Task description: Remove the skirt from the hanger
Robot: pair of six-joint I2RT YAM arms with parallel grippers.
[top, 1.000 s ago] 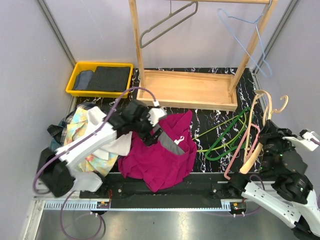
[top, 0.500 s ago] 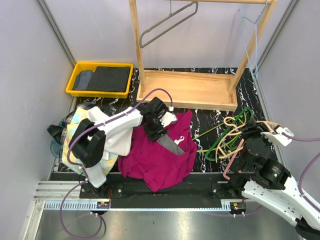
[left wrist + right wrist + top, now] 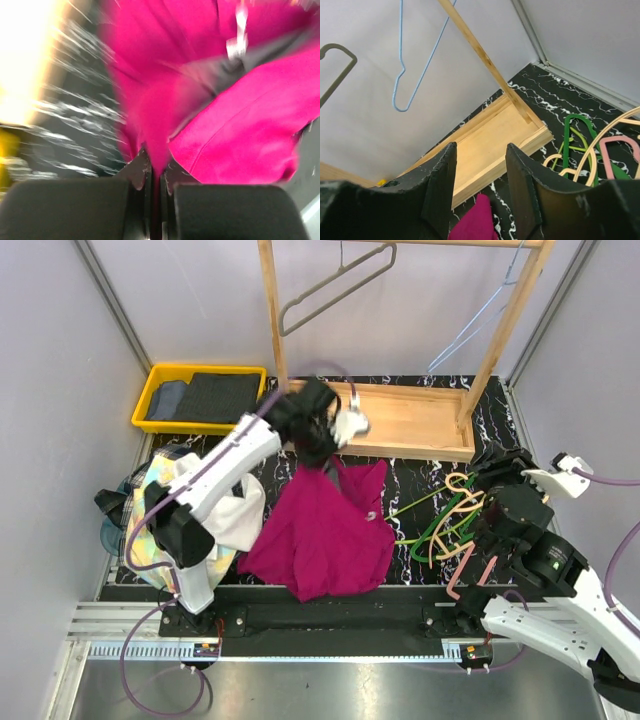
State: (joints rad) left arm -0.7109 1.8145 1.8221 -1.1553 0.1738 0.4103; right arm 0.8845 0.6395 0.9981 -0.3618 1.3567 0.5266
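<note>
Now the skirt [image 3: 325, 530] hangs pinched between the left jaws; right jaws gape.

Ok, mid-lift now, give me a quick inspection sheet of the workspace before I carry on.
Surface: black marbled table, partly covered.
Job's things: magenta skirt hangs from the left gripper; its hanger not made out.
Clutter: loose hangers at right; clothes pile at left; yellow bin of dark clothes.
Grippers: left gripper fingers shut on skirt; right gripper open, empty.
Cables: purple cable along the left arm.
Surroundings: wooden rack holding grey hanger and blue hanger.
</note>
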